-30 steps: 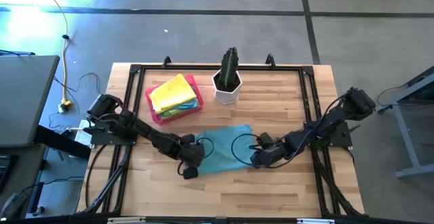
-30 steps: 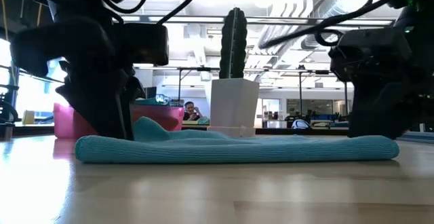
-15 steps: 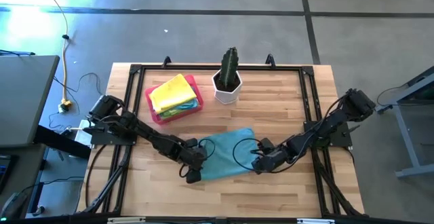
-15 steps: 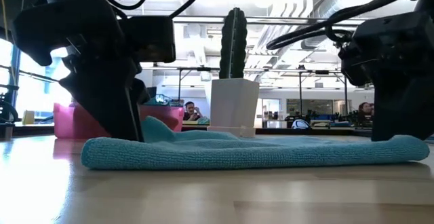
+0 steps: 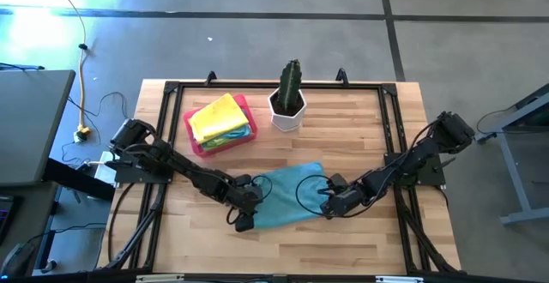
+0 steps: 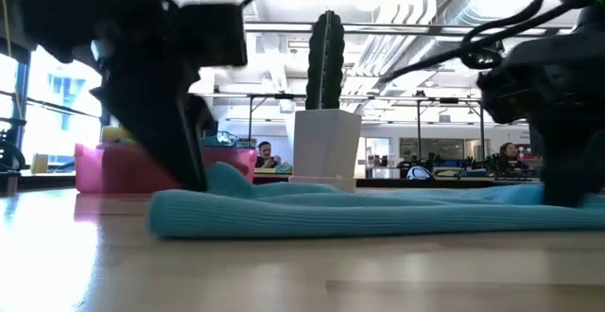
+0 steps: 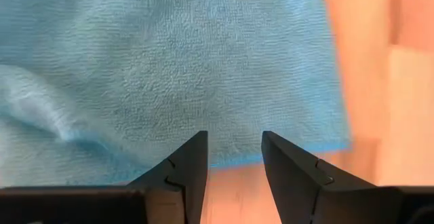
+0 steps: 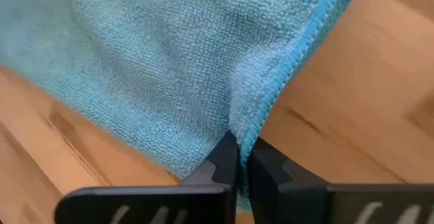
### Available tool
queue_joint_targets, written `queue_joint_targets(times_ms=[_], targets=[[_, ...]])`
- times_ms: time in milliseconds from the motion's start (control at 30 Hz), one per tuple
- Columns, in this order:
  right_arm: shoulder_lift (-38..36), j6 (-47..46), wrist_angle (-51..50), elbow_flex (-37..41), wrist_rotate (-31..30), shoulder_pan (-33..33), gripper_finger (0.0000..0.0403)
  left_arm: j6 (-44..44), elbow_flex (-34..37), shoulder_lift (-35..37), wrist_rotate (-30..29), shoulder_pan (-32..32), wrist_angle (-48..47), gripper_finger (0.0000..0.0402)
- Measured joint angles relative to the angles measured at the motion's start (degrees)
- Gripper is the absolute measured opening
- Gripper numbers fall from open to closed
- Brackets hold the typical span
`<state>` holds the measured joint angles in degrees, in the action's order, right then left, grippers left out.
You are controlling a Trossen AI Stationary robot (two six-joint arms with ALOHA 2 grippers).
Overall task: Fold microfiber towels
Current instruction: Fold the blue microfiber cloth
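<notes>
The light blue microfiber towel (image 5: 287, 195) lies spread on the wooden table (image 5: 360, 129), on the near side of the white hexagonal pot with the green cactus (image 5: 289, 99). The right gripper (image 8: 239, 157) pinches the towel's stitched hem, its fingers closed to a sliver. The left gripper (image 7: 232, 157) hovers at the opposite edge with its fingers narrowly parted and nothing between them. The risk, as I judge it, is that the right pinch holds only the hem, so a lift could let it slip, while an uneven pull would skew the fold. The wrist views show each grip; the high view shows the pink rectangular tray (image 5: 194, 139) with yellow and green folded cloths (image 5: 220, 118), left of the pot.
</notes>
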<state>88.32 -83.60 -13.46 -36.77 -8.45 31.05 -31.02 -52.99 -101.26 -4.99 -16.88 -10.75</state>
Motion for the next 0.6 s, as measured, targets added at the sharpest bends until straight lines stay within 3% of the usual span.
queue_joint_targets(times_ms=[367, 600], targets=[[-9.48, -1.13, -23.26, 0.2, 9.12, -1.52, 0.0001, 3.66, -2.77, 3.72, -0.12, -0.02, -2.12, 0.0131], [-15.34, -3.44, -29.03, -1.92, 11.5, -5.07, 0.0001, 4.37, -2.45, 7.8, -0.39, -0.07, -7.46, 0.0131]])
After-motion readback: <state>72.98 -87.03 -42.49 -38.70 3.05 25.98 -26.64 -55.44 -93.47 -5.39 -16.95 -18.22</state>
